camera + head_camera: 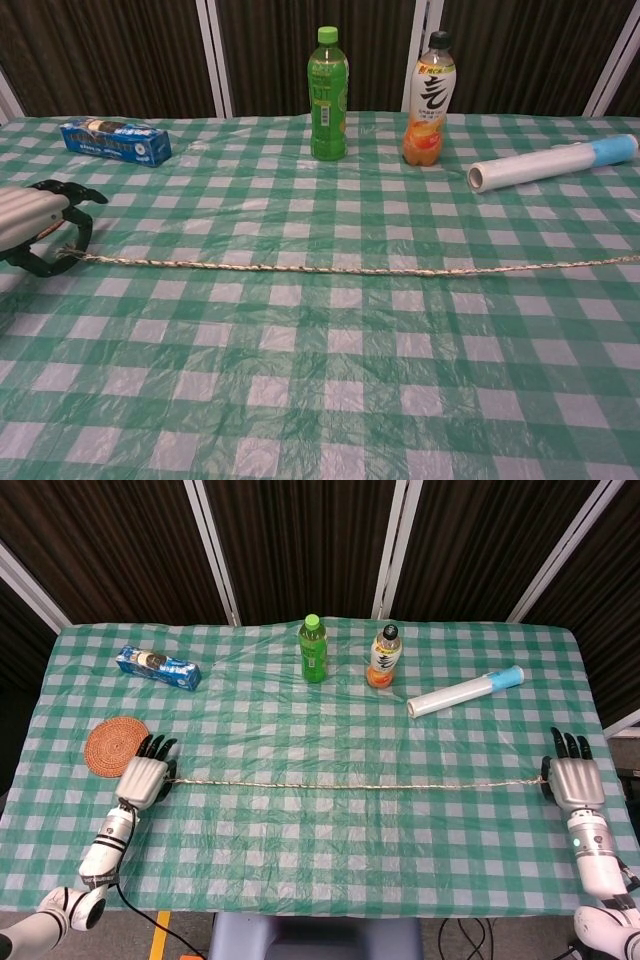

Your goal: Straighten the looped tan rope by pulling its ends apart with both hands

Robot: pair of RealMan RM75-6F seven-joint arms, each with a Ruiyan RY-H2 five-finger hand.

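Observation:
The tan rope [360, 784] [330, 267] lies in one nearly straight line across the green checked tablecloth, with no loops left in it. My left hand [146, 775] [35, 225] pinches the rope's left end, just beside the coaster. At the table's right edge my right hand [573, 778] holds the other end. The chest view cuts off the right hand; there the rope simply runs out past the right border.
Behind the rope stand a green bottle [313, 650] [328, 94] and an orange drink bottle [384, 658] [429, 99]. A white roll with a blue end [466, 691] [552, 164] lies at the back right. A blue box [158, 667] [115, 140] and a round woven coaster [113, 745] sit at the left.

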